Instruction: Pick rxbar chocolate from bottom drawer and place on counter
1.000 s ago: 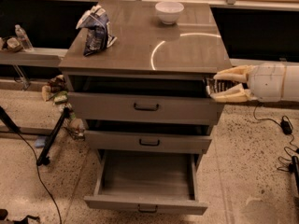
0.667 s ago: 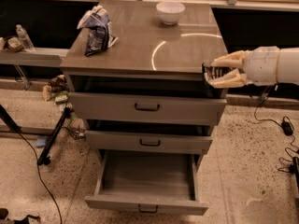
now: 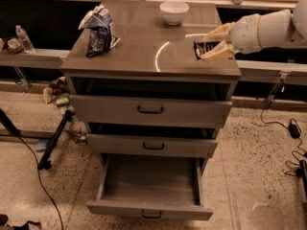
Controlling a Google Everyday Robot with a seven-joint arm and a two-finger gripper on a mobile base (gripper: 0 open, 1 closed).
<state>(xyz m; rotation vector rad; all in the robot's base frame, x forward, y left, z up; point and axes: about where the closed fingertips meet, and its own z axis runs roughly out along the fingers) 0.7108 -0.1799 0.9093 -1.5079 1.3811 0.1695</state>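
Over the right edge of the counter (image 3: 144, 51), toward its front right corner, my gripper (image 3: 205, 47) hangs just above the glossy top.

Finding: my fingers (image 3: 217, 54) are clamped on the rxbar chocolate (image 3: 198, 49). Its dark wrapper juts leftward from between them, over the surface. I cannot tell whether its lower edge touches the top. The bottom drawer (image 3: 151, 210) stands pulled out, with nothing showing on its floor.

Assessment: retrieval looks complete, and placement is the step in hand.

Recommendation: lower straight down until the wrapper lies flat, well inboard of the right and front edges, and only then part the fingers. Letting go at height risks the light bar sliding on the slick top and off the near corner.

Clearance: the chip bag (image 3: 98, 30) at the left edge and the white bowl (image 3: 174, 12) near the back edge are well apart from the drop spot. Withdraw level to the right, so neither finger drags the wrapper.
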